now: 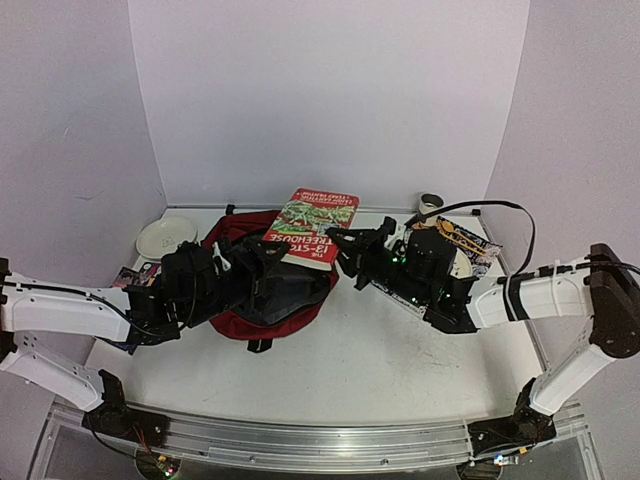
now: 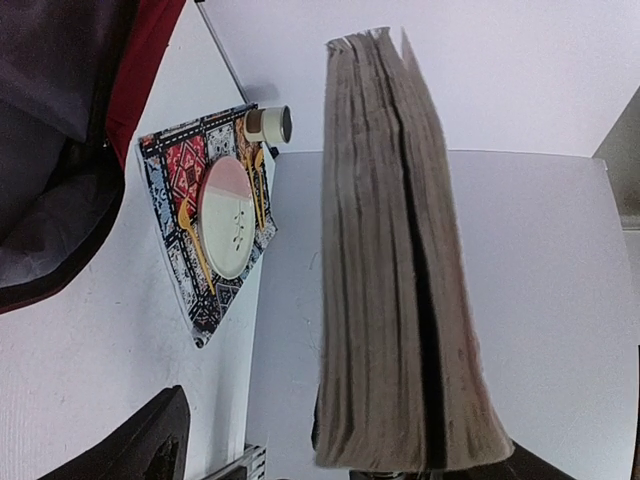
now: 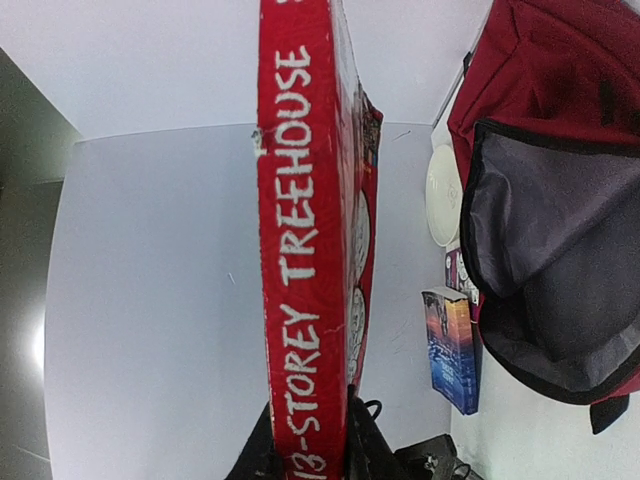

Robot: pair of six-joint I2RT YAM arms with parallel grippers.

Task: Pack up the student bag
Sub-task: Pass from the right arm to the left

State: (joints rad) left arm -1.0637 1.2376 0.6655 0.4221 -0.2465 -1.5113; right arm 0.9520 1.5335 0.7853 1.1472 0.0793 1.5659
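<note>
Left tool (image 1: 270, 250), right tool (image 1: 345, 250) gripping book (image 1: 312, 222); student bag (image 1: 232, 322) lengthwise, mouth frontward.

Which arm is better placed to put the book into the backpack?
Right. Its hand is clamped on the spine of the book, holding it right by the open backpack. The left hand sits at the page edge, but whether it grips is unclear.

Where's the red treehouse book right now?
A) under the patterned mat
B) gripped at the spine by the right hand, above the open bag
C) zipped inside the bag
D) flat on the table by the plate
B: the right wrist view shows the right hand clamping the book by its spine, and the top view shows the book over the open student bag.
</note>
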